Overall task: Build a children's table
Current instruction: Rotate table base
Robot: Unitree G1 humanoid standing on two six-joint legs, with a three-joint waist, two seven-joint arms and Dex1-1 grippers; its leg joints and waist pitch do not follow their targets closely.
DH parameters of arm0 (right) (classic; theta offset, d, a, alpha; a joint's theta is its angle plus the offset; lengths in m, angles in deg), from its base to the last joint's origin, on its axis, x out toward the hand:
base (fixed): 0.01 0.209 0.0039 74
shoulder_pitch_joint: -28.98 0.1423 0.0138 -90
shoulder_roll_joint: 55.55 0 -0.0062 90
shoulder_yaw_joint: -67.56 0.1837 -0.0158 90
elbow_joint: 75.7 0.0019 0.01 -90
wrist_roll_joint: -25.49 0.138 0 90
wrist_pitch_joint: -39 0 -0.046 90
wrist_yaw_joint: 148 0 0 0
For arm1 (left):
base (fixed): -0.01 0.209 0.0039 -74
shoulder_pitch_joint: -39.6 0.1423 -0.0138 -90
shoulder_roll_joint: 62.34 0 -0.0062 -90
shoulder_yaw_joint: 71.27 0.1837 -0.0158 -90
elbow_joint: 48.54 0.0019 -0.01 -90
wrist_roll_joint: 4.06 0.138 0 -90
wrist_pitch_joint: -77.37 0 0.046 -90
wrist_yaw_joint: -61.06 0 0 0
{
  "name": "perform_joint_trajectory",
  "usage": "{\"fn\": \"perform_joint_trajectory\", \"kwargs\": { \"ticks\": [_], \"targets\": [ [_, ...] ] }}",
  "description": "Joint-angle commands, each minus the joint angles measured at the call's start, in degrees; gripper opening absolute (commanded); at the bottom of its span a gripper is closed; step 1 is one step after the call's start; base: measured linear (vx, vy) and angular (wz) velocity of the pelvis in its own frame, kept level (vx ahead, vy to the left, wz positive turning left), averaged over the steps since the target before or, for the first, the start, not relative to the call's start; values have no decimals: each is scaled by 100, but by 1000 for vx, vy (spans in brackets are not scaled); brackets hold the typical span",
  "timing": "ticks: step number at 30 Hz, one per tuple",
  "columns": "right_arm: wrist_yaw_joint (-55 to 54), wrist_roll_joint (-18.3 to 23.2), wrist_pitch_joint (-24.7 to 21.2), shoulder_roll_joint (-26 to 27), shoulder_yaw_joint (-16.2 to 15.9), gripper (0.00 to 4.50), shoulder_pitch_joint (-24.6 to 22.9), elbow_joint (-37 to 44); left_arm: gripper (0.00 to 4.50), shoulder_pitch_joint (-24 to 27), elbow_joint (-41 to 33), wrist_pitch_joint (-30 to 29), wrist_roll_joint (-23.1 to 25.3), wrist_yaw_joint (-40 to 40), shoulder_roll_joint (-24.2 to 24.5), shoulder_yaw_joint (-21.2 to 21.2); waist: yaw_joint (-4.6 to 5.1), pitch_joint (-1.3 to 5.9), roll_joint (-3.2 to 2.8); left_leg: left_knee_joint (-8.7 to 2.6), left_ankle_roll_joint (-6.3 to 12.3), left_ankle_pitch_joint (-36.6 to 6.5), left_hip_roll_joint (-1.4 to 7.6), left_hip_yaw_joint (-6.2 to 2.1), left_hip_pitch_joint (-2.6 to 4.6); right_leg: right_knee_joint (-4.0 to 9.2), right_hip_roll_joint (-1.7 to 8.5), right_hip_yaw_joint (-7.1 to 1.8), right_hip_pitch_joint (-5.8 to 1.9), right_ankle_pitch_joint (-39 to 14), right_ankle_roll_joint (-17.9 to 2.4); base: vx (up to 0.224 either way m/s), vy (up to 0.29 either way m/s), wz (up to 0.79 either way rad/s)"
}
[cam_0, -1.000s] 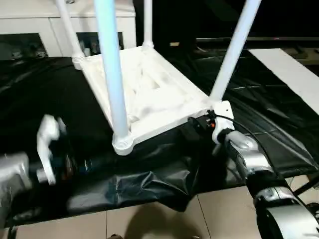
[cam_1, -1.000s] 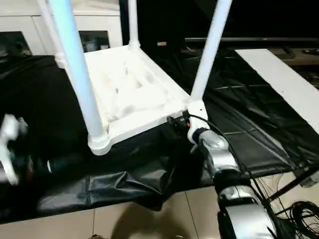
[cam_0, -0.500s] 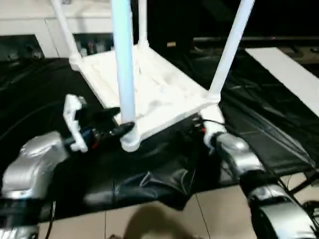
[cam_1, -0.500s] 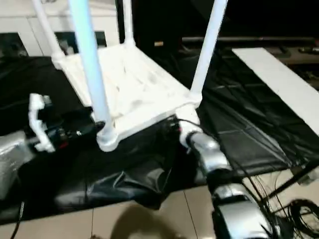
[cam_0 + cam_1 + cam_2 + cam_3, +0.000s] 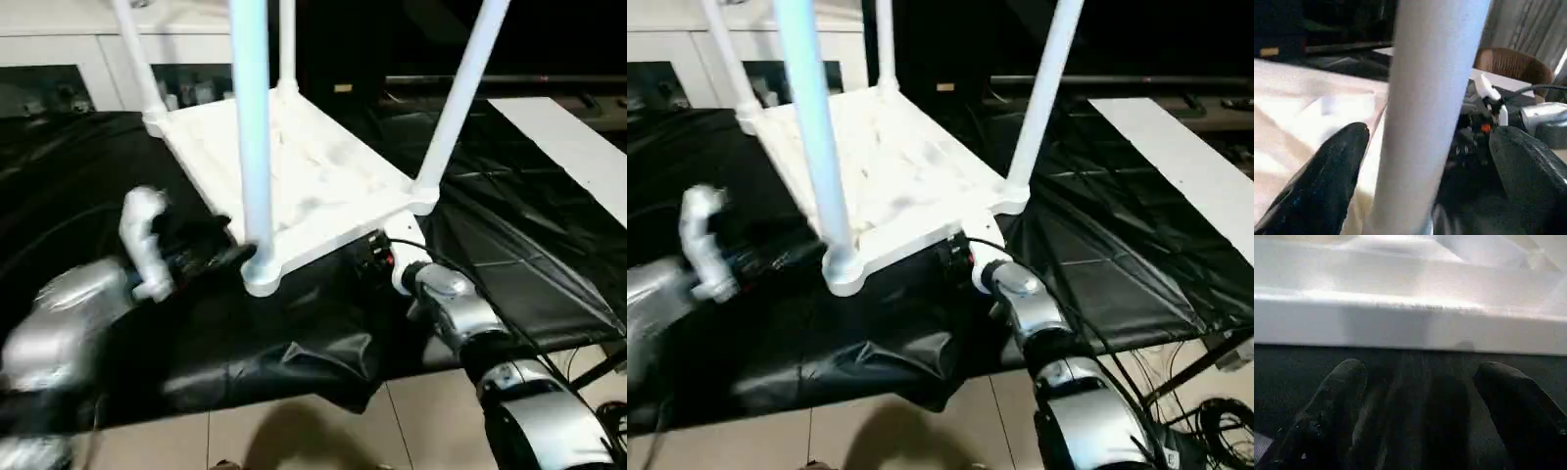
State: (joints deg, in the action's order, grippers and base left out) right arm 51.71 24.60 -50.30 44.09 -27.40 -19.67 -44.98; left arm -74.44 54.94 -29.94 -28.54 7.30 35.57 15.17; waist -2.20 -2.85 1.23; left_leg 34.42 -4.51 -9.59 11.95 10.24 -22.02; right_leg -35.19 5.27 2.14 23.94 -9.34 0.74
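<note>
One tabletop (image 5: 294, 186) — four legs (image 5: 253, 127)

My forearms (image 5: 460, 313) are brushed silver metal with a soft sheen, and my left gripper (image 5: 1425, 166) has black fingers (image 5: 1327, 181) that look like matt rubbery plastic, faintly grainy. The right gripper (image 5: 1420, 396) wears the same dull black. The tabletop (image 5: 294, 186), at the upper middle of the frame, is smooth white plastic, moulded in ribs and slightly glossy where light strikes. Its legs (image 5: 253, 127) are smooth white tubes with a satin finish. Underneath lies a black sheet (image 5: 323, 362), thin, wrinkled and shiny like plastic film. At the lower edge the floor (image 5: 294, 436) is pale, glossy tile.
</note>
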Motion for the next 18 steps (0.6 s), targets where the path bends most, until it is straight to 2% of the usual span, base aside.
{"fn": "perform_joint_trajectory", "kwargs": {
  "ticks": [1,5,6,7,8,9,10,11,12,13,18],
  "targets": [
    [-79,-63,61,-11,-2,397,107,-120,443,-136,120,65,152,113,-80,176,-9,390,-39,-453,-163,-1655,41,27,110,349,155,-141,-259,-1301,-1159,0,0,0],
    [-101,-44,101,45,20,397,162,-189,443,-276,69,25,76,18,-320,350,-3,432,-31,-408,-7,-1140,30,46,84,276,144,-132,-303,-570,-1357,0,0,0],
    [-91,-18,129,79,42,397,200,-226,443,-303,-213,-192,-183,-250,-500,505,-8,432,-34,-401,30,-1096,28,55,91,275,138,-129,-296,-483,-1398,0,0,0],
    [-74,-9,144,91,46,397,210,-231,443,-271,-442,-344,-326,-412,-546,620,-25,445,-42,-388,105,-936,36,67,93,251,146,-127,-310,-236,-1517,0,0,0],
    [-64,-9,168,99,51,397,225,-259,443,-256,-563,-417,-394,-524,-577,690,-34,448,-45,-385,139,-885,38,64,97,242,142,-122,-307,-171,-1547,0,0,0],
    [-44,-7,186,108,55,397,236,-283,443,-202,-796,-590,-524,-683,-578,816,-37,429,-42,-386,168,-877,29,74,86,239,133,-118,-309,-129,-1594,0,0,0],
    [-44,-7,186,108,55,397,236,-283,443,-202,-796,-590,-524,-683,-578,816,-16,426,-38,-401,155,-964,36,61,71,246,130,-108,-327,-258,-1562,0,0,0],
    [-10,-27,235,126,65,397,269,-356,443,-137,-1126,-802,-688,-876,-591,1038,-9,422,-58,-404,136,-1012,34,57,81,254,135,-106,-327,-321,-1551,0,0,0],
    [-10,-28,236,126,65,397,269,-357,443,-135,-1136,-808,-693,-881,-591,1045,27,413,-38,-408,102,-1117,43,52,76,265,135,-106,-331,-429,-1526,0,0,0],
    [26,-41,265,143,60,397,277,-387,443,-75,-1459,-921,-780,-941,-654,1309,41,410,-31,-412,78,-1195,42,51,73,274,141,-109,-341,-541,-1507,0,0,0],
    [280,-27,353,230,-12,397,242,-347,443,-150,-1420,-826,-592,-851,-967,1608,143,387,-21,-419,33,-1454,45,43,76,331,137,-108,-323,-903,-1457,0,0,0]
  ]
}}
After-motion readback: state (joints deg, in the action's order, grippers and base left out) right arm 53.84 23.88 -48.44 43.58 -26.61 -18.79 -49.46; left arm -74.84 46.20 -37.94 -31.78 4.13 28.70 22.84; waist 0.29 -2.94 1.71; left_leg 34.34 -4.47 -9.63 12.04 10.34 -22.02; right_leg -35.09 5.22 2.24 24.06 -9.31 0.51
